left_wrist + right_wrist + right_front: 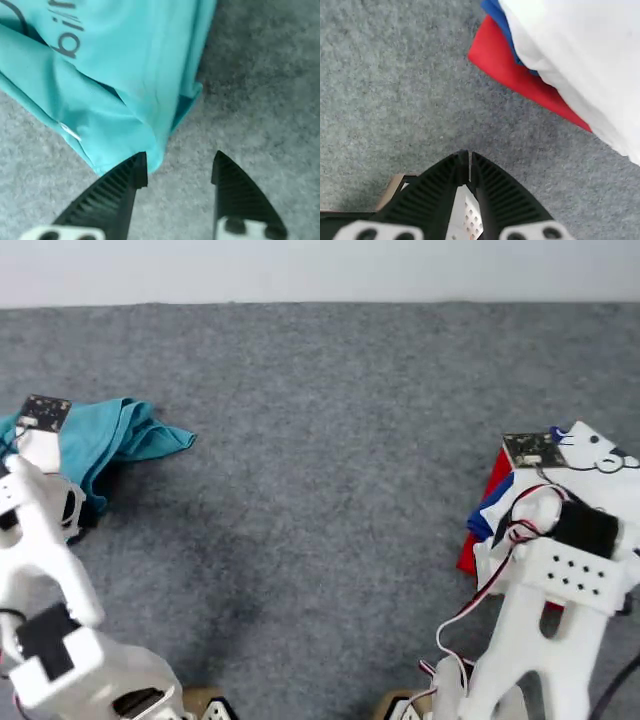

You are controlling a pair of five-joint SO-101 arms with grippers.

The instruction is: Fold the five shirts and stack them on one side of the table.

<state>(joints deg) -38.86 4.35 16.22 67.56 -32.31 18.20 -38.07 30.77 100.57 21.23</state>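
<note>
Grey table (330, 440), teal shirt (115, 440), perhaps three-shirt stack (588, 448)

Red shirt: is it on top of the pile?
No, the red shirt lies at the bottom, under the blue shirt and the white shirt.

Setting: a robotics test bench, most likely in a lab or workshop room. Evidence: the table (330, 490) is covered across its width in plain grey felt-like cloth, with a bare white wall (320, 270) behind it. Two white plastic arms stand at the near edge, the left arm (50, 570) and the right arm (545, 610). Each carries an exposed circuit board (530, 448). Loose red and white wires (480, 590) run down the right arm.
</note>
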